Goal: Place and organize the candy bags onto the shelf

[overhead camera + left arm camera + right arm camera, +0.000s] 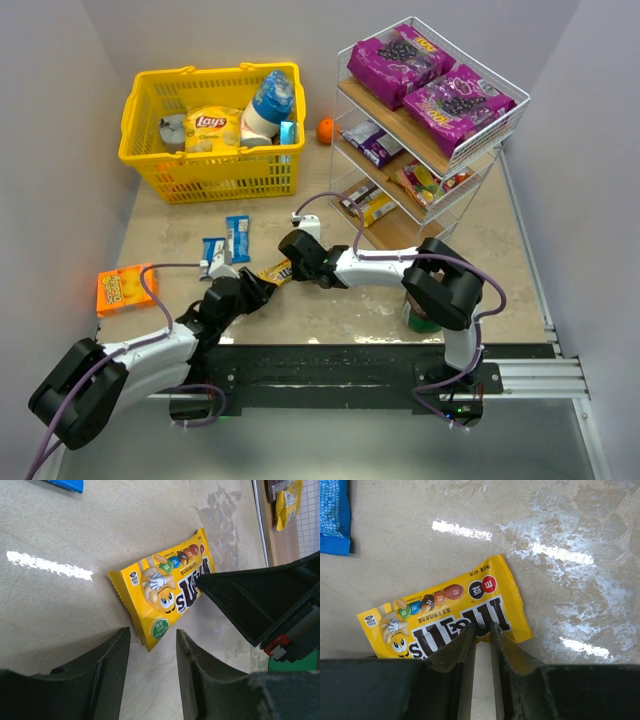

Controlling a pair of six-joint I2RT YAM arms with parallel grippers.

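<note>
A yellow candy bag (pixel 275 271) (pixel 165 587) (pixel 445 615) lies flat on the table between my two arms. My right gripper (pixel 287 266) (pixel 482 628) has its narrow jaws slightly open at the bag's long edge. My left gripper (pixel 262 289) (pixel 152 632) stands open at the bag's corner, with the corner between its fingers. Two small blue candy bags (pixel 237 238) (pixel 213 255) lie on the table to the left. The shelf (pixel 505 118) at the right holds two purple bags (pixel 398 60) (pixel 455 105) on top and smaller bags (pixel 370 142) (pixel 365 205) on the lower tiers.
A yellow basket (pixel 135 150) with a chip bag and bottles stands at the back left. An orange box (pixel 125 288) lies near the left edge. An orange fruit (pixel 325 130) sits between basket and shelf. A green object (pixel 420 316) shows under my right arm.
</note>
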